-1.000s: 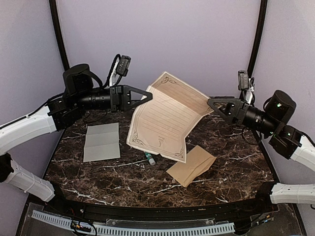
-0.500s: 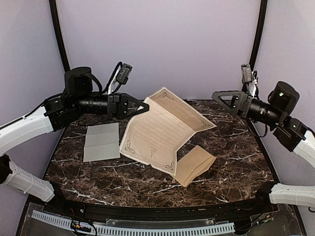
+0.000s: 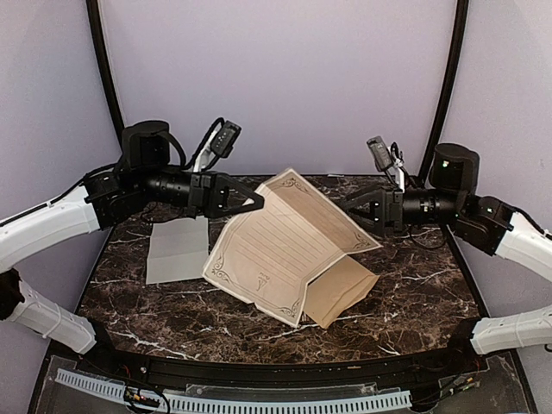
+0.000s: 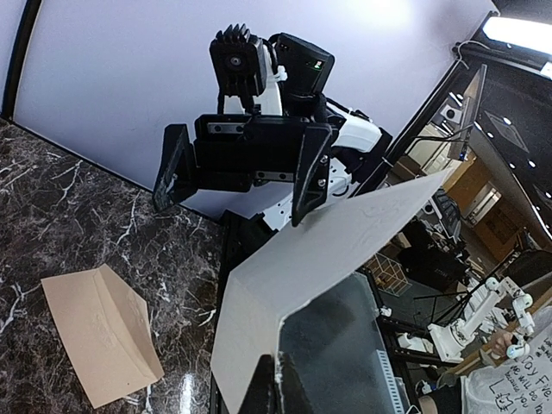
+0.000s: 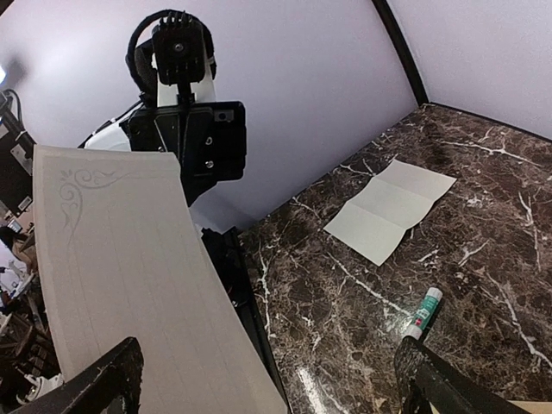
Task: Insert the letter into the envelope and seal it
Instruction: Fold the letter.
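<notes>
At sheet's upper left edge, left gripper (image 3: 257, 200) clamps lined cream sheet (image 3: 267, 246), held up off table (image 3: 414, 276). Right gripper (image 3: 348, 205) is spread wide beside its right edge. Blank paper lies flat at left; envelope (image 3: 345, 289) lies partly under sheet's lower corner.

I work in a robotics lab, inside a test booth. Plain lilac walls (image 3: 285, 78) close around my marble-patterned table (image 3: 414, 285), black poles (image 3: 103, 60) rise at the back, and a slotted cable duct (image 3: 259, 402) runs along the near edge. Beyond the booth I see ceiling strip lights (image 4: 522, 30), another white jointed arm (image 4: 470, 315) and a handwritten board (image 4: 528, 379).
</notes>
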Robot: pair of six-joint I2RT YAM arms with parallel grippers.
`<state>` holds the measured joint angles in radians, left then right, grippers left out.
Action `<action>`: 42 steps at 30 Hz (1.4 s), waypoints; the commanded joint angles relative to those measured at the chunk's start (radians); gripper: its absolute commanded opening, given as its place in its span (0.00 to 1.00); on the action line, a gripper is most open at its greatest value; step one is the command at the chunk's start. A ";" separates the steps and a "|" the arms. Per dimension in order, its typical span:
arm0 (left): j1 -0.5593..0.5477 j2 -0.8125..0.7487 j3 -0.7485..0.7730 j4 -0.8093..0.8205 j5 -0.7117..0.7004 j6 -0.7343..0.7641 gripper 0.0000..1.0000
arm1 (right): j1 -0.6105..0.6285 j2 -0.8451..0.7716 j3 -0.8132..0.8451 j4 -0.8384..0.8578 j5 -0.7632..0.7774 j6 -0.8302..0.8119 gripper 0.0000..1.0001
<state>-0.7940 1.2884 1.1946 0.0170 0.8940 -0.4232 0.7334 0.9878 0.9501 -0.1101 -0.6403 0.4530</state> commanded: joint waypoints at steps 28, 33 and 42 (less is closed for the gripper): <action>0.004 0.052 0.062 0.040 0.145 -0.041 0.00 | 0.181 0.168 0.029 0.178 -0.151 0.032 0.42; 0.004 0.052 0.062 0.038 0.149 -0.041 0.00 | 0.184 0.170 0.022 0.196 -0.161 0.041 0.24; 0.004 0.047 0.058 0.029 0.141 -0.036 0.00 | 0.185 0.169 0.007 0.228 -0.160 0.059 0.00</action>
<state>-0.7940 1.3472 1.2282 0.0311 1.0142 -0.4576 0.9100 1.1591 0.9604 0.0654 -0.7921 0.5072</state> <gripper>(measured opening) 0.004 0.012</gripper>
